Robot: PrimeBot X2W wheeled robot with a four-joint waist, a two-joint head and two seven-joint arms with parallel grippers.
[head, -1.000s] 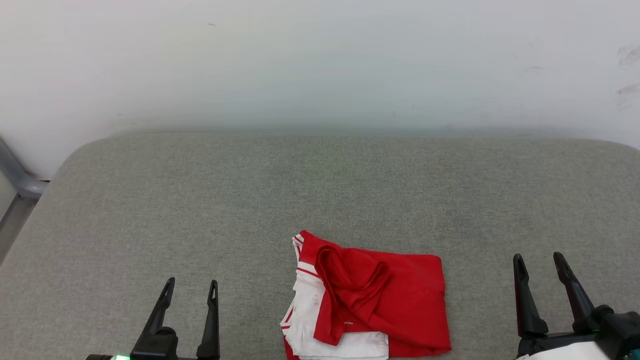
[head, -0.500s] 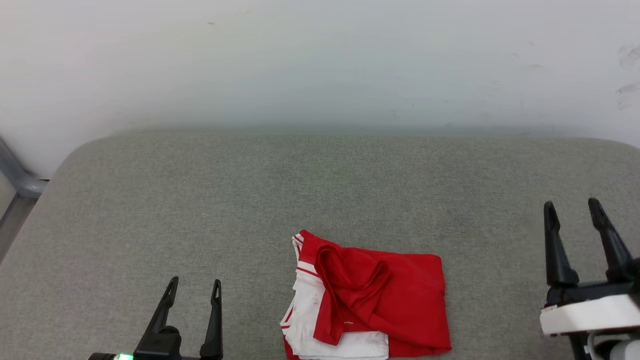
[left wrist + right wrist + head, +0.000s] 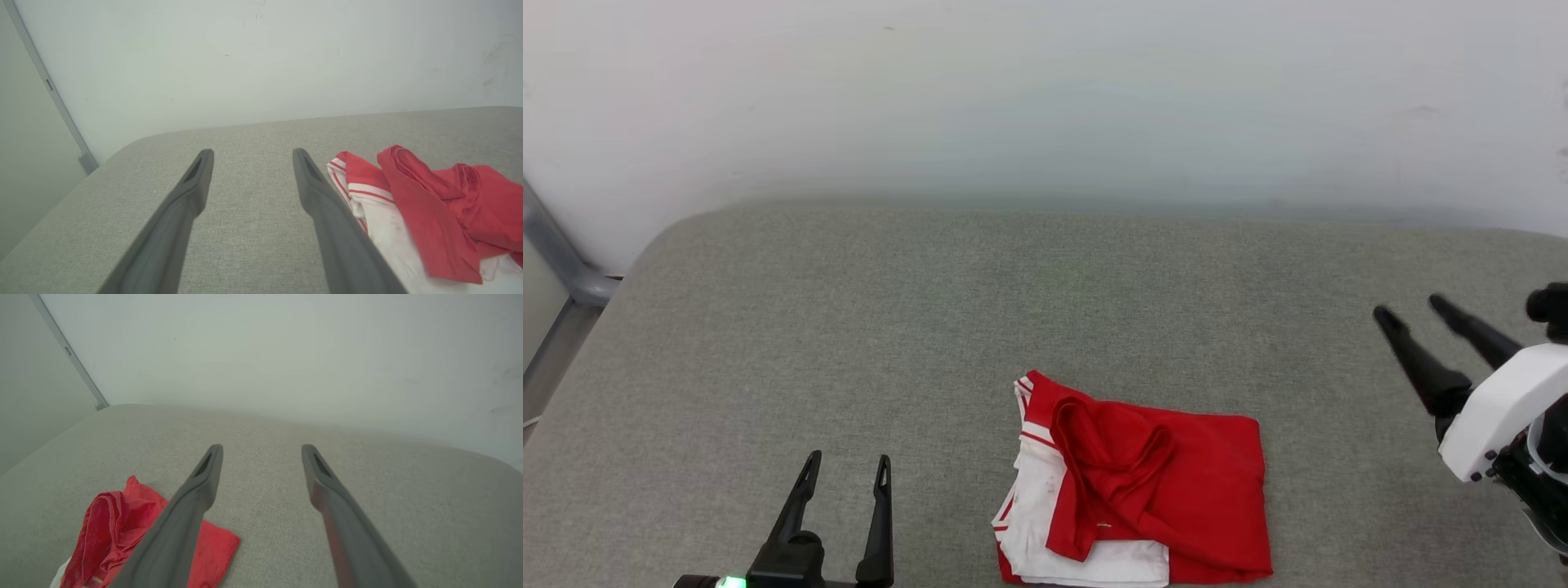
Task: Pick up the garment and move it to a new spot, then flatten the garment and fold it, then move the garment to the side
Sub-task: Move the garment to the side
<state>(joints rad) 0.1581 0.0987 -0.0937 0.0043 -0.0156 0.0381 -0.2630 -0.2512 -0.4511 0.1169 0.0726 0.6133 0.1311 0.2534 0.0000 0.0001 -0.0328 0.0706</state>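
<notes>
A soft garment of red fabric with white sleeve panels and red-and-white striped trim (image 3: 1143, 482) is seen lying in a loose, roughly squared bundle on the near middle of a grey woven-cloth surface with rounded corners (image 3: 849, 327), which is backed by a plain white wall (image 3: 1045, 98).

The left gripper (image 3: 848, 459) is held at the near left, apart from the bundle. Its two dark fingers are spread wide and nothing is held between them. The right gripper (image 3: 1409, 307) is carried at the right, well clear of the cloth and angled towards the far left, likewise spread wide and empty.

The garment is judged to be light, limp and probably somewhat slick, so no shape can be expected to be kept once it is lifted. The stacked layers are likely to slide apart or unfold if only the top one is pinched. A better hold is offered by the raised red ridge of bunched fabric across the middle, or by the far corners, where several layers could be caught together.

The bundle's near edge is cut off at the bottom of the head view. No lettering or number can be made out, since the printed side is folded away. How many layers lie beneath cannot be told. The right gripper's fingertips are slightly blurred.
</notes>
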